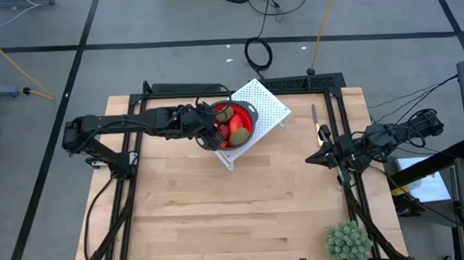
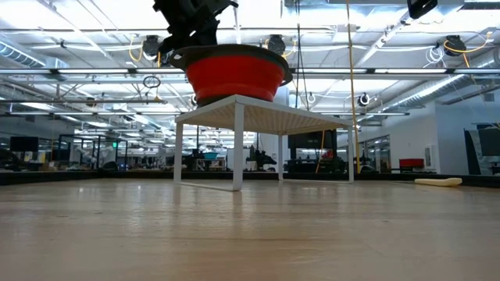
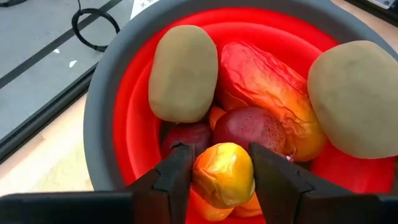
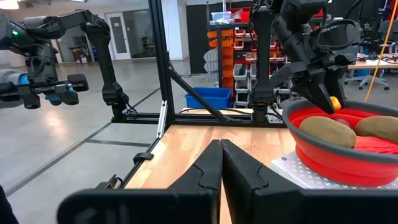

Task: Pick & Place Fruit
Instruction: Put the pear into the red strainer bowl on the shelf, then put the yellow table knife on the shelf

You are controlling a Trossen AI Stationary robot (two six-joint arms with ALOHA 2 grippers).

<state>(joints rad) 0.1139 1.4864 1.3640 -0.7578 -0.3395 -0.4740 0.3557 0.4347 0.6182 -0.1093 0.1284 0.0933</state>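
Perching on a white perforated stand (image 1: 266, 105) at the far middle of the wooden table (image 1: 243, 216), the red bowl (image 1: 245, 112) with its grey rim sits raised off the surface, so a sideways nudge from the left arm could, I judge, shift or tip bowl and stand together. The left gripper (image 3: 219, 171) hangs inside the bowl with its jaws partly apart on either side of a small orange-yellow fruit (image 3: 224, 173); whether the pads are pressing on it or have let go cannot be told. If they are loosening, the piece could drop onto the crowded heap below and roll, or ride back up should it cling to a finger. The right gripper (image 4: 219, 163), jaws closed on nothing, waits high at the table's right edge, well apart. In the bowl lie two smooth brown-green ovals (image 3: 183, 71), a long wrinkled red-orange piece (image 3: 264, 84) between them, two dark red balls (image 3: 252, 127) beneath, then the glossy orange-yellow piece and tiny orange bits (image 3: 214, 115) tucked in the gaps.
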